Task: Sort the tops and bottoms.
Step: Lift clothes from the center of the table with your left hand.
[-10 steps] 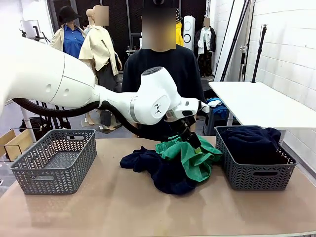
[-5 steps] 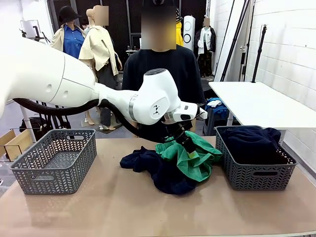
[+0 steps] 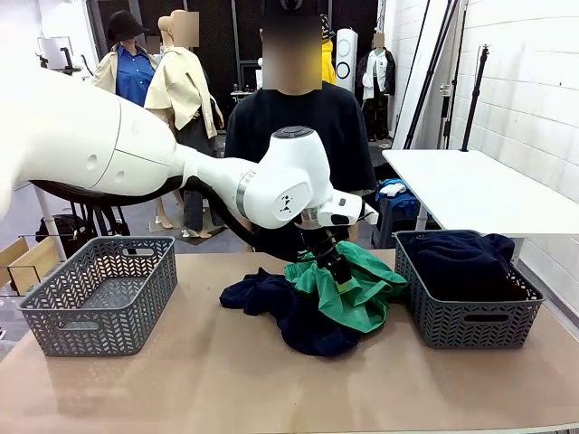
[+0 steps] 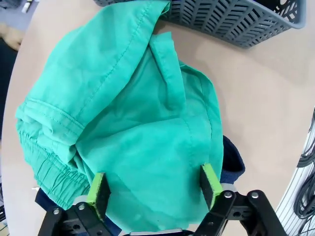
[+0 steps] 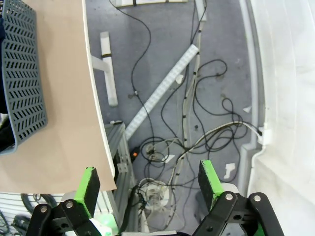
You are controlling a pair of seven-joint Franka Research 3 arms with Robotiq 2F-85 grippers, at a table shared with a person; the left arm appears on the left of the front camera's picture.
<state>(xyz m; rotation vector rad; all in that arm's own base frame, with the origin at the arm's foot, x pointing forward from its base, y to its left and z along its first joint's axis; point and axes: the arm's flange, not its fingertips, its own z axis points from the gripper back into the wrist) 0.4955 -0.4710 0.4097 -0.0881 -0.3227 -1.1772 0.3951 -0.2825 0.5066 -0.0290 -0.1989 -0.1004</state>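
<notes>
Across the middle of the scene, the tan table (image 3: 181, 389) is carrying everything, with a person (image 3: 289, 117) in a black top standing at its far side. The left arm (image 3: 136, 154) is reaching in from the left and bending down over the centre. Toward the left end, a grey basket (image 3: 90, 316) is sitting with nothing visible inside, while the matching grey basket (image 3: 461, 316) at the right end is holding a dark navy garment (image 3: 461, 258). Between the baskets, another navy garment (image 3: 289, 312) is lying crumpled on the table, and a green garment (image 3: 357, 289) is lying partly over its right side, near the right basket. The left gripper (image 3: 339, 278) is pointing down into the green cloth, its jaws spread wide and straddling a fold; the green pads (image 4: 210, 179) are perhaps pressing into the fabric, though nothing is being pinched. Off past the table's edge, the right gripper (image 5: 147, 167) is hanging over a cabled floor, jaws spread wide and gripping nothing
</notes>
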